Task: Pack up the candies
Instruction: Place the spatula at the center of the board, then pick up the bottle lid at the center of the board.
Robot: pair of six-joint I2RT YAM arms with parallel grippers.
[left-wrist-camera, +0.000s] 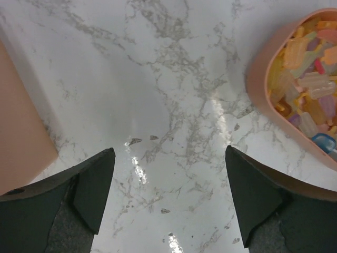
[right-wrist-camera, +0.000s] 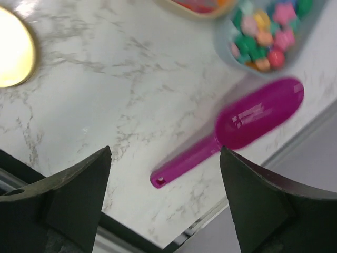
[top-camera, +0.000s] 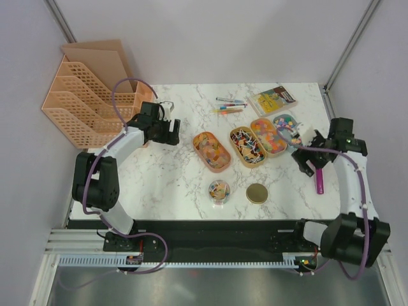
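Four oblong trays hold the candies: yellow-orange gummies [top-camera: 213,150], lollipops on white sticks, orange mixed bits [top-camera: 268,136] and pastel pieces [top-camera: 286,123]. A small round jar [top-camera: 218,190] also holds candies, with its gold lid [top-camera: 257,193] lying beside it. My left gripper [top-camera: 176,132] is open and empty over bare marble, left of the gummy tray [left-wrist-camera: 257,79]. My right gripper [top-camera: 305,163] is open and empty, hovering above the purple scoop [right-wrist-camera: 237,126] that lies on the table. The pastel tray [right-wrist-camera: 263,31] and the lid [right-wrist-camera: 13,47] show in the right wrist view.
Orange mesh file racks [top-camera: 86,99] stand at the back left, and their base [left-wrist-camera: 21,142] shows close to my left fingers. Coloured pens [top-camera: 229,106] and a yellow booklet [top-camera: 273,99] lie at the back. The scoop [top-camera: 319,180] lies near the table's right edge.
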